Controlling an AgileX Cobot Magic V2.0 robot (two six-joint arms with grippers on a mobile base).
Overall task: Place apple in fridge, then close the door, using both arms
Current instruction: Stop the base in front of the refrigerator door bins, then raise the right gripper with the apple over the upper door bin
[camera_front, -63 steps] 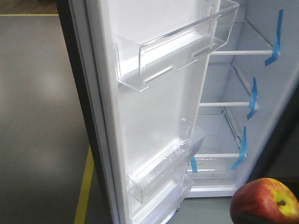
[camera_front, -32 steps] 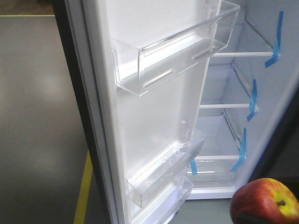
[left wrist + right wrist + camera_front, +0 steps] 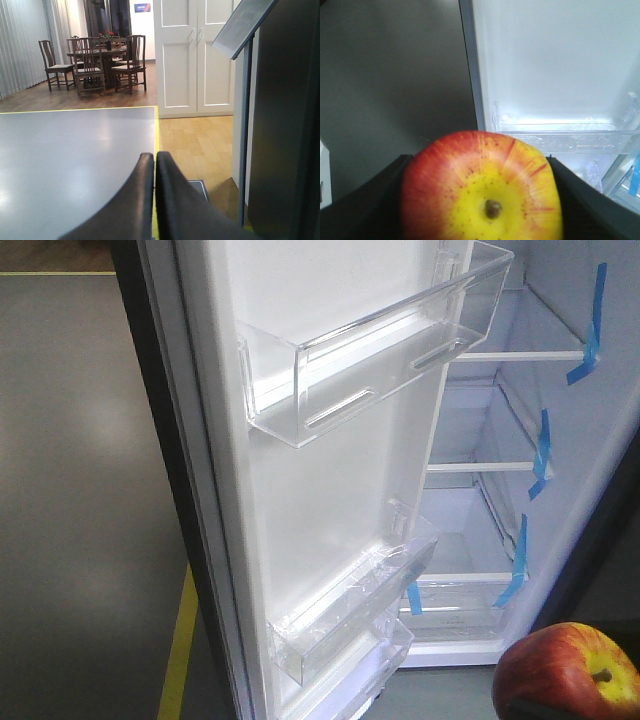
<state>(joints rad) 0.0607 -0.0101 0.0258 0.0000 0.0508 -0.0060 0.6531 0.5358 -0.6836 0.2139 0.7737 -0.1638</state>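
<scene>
While the door (image 3: 330, 490) stands wide open, showing its white inner face and clear bins (image 3: 380, 350), the right end effector (image 3: 480, 175) clamps the apple (image 3: 482, 190) between its two black fingers (image 3: 375, 205), with the stem end towards the wrist camera. From the front the apple sits low at the right, outside the fridge (image 3: 470, 520) and before its white-edged shelves (image 3: 480, 466). The left end effector (image 3: 154, 159) is closed, fingers pressed together on nothing, above the grey floor (image 3: 75, 165).
</scene>
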